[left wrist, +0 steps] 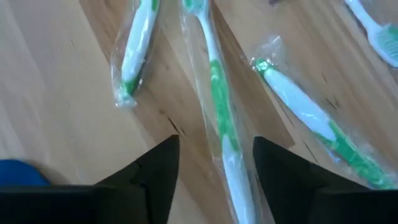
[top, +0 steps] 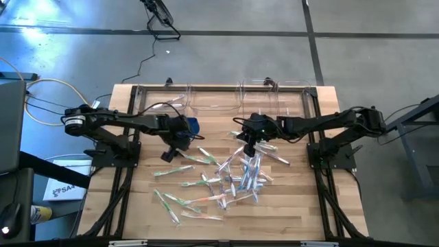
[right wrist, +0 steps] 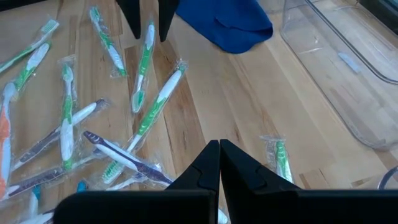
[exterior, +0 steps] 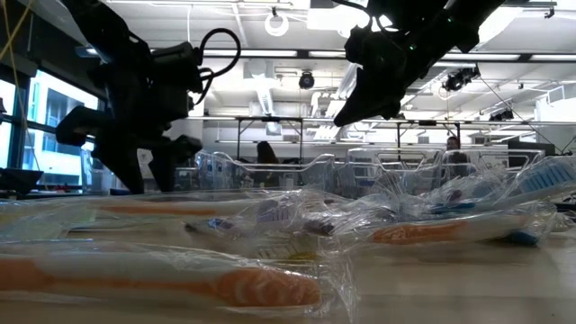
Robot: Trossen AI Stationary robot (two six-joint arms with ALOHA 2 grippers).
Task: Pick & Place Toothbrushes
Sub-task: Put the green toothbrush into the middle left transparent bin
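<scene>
Several wrapped toothbrushes (top: 233, 180) lie scattered flat on the wooden table, mostly green and white, some orange, blue or purple. My left gripper (left wrist: 216, 146) is open and low over the table, left of the pile. Its fingers stand on either side of a green-and-white toothbrush (left wrist: 219, 93) that lies flat on the wood, also seen in the right wrist view (right wrist: 144, 68). I see no touch. My right gripper (right wrist: 219, 149) is shut with nothing in it. It hovers above the far side of the pile (top: 249, 149).
A blue cloth (right wrist: 224, 22) lies beside my left gripper toward the far edge. Clear plastic bins (top: 212, 101) line the table's far edge. Two more green toothbrushes (left wrist: 134, 56) (left wrist: 317, 124) flank the one between the fingers. Bare wood shows at the near left (top: 137, 206).
</scene>
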